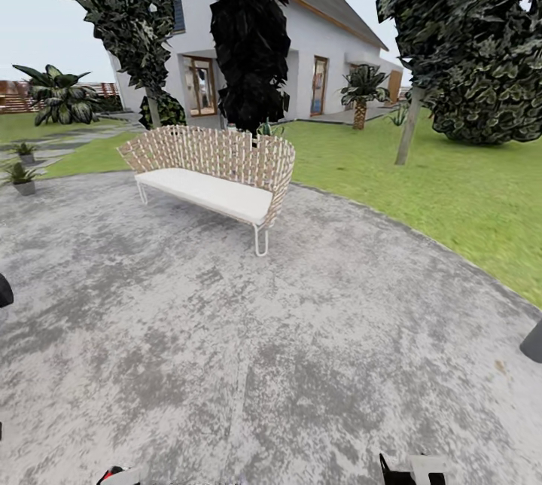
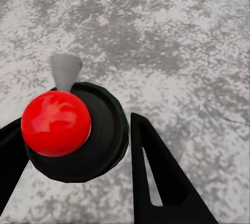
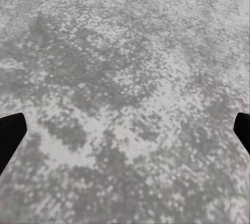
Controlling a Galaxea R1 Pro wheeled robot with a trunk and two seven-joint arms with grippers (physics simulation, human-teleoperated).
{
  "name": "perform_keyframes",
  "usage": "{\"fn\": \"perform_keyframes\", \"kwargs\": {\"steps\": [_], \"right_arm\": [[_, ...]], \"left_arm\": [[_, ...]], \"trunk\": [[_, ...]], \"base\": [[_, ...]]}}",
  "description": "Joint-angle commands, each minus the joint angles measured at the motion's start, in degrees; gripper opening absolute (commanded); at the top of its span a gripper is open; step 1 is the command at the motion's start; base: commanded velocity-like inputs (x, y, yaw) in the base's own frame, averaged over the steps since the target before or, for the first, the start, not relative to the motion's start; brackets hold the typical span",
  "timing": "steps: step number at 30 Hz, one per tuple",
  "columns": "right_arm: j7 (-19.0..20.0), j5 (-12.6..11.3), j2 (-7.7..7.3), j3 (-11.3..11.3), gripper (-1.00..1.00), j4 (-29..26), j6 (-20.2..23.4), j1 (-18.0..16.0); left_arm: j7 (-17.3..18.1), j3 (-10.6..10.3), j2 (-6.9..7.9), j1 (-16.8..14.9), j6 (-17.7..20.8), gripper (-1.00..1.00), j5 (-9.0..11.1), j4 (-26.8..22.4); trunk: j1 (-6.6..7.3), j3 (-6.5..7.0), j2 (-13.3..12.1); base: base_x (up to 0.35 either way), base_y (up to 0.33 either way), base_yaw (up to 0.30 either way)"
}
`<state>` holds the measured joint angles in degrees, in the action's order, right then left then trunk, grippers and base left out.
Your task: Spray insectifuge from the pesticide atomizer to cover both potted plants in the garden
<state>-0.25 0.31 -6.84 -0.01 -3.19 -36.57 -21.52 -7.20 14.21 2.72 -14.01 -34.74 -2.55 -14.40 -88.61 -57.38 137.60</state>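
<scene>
The pesticide atomizer (image 2: 99,130) is seen from above in the left wrist view: a dark round body, a glossy red cap and a pale grey nozzle. My left gripper (image 2: 75,125) is shut on it, one black finger (image 2: 156,177) against each side, above grey paving. Its red cap (image 1: 113,475) peeks in at the head view's bottom edge. Two potted plants (image 1: 22,176) (image 1: 25,149) stand at the far left, where the paving meets the lawn. My right gripper (image 3: 125,130) is open over bare paving, and part of it (image 1: 415,470) shows low in the head view.
A woven bench (image 1: 218,176) with a white seat stands ahead on the round grey paved patch (image 1: 226,334). Behind it are dark trees (image 1: 248,33) and a white house (image 1: 331,56). Lawn (image 1: 452,191) lies to the right. A big leafy plant (image 1: 60,97) is far left.
</scene>
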Motion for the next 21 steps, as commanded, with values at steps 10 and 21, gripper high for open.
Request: {"fn": "perform_keyframes", "kwargs": {"steps": [10,21], "right_arm": [[0.0,0.0,-0.01,0.0,1.0,0.0,-0.2,0.0],[-0.1,0.0,-0.01,0.0,1.0,0.0,-0.2,0.0]], "left_arm": [[0.2,-0.3,-0.09,-0.1,-0.5,-1.0,-0.8,0.1],[0.1,-0.3,-0.08,-0.1,-0.4,-1.0,-0.9,0.1]], "trunk": [[0.01,-0.05,0.0],[0.01,-0.05,0.0]], "base": [[0.0,0.0,0.279],[0.0,0.0,0.279]]}}
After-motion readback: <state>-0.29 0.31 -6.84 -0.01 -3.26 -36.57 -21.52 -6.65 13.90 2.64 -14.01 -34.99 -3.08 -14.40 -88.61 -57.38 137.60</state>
